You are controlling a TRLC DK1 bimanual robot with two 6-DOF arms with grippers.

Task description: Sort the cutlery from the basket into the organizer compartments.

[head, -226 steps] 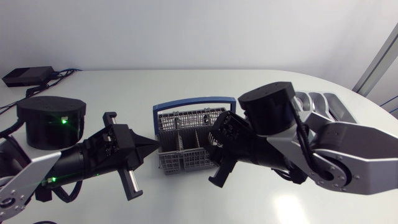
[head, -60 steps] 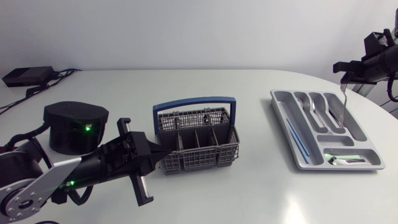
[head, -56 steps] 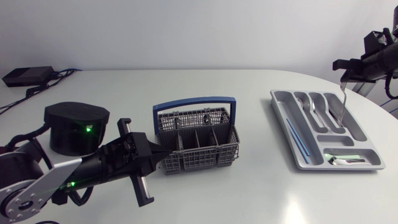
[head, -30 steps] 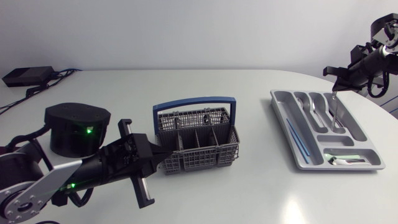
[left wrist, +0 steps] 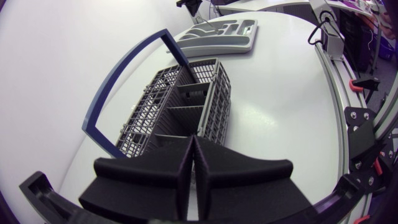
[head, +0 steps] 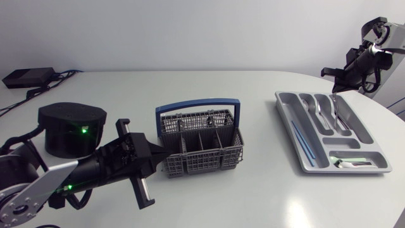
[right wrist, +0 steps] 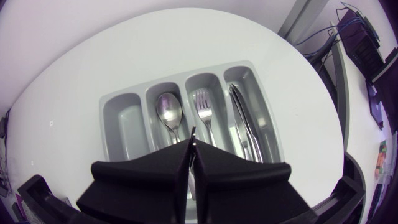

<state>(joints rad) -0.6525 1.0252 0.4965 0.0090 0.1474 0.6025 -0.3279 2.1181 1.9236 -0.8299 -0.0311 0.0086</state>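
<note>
The grey wire basket (head: 201,151) with a blue handle (head: 199,101) stands mid-table, and its compartments look empty. My left gripper (head: 159,153) is shut and empty, its tip at the basket's left end (left wrist: 180,102); the left wrist view shows it (left wrist: 191,142) closed. The grey organizer (head: 373,166) lies at the right. It holds a spoon (right wrist: 168,111), a fork (right wrist: 202,102), knives (right wrist: 242,121), a blue stick (head: 302,140) and a small spoon (head: 348,163). My right gripper (head: 329,72) hovers above the organizer's far end, shut (right wrist: 191,140) with a knife between its fingers.
A black box (head: 26,77) with cables sits at the table's far left corner. The table's rounded edge runs close behind and to the right of the organizer (left wrist: 219,30).
The right gripper held a knife hanging over the organizer's rightmost slot. The knife is still held in the gripper. The left arm barely shifted.
</note>
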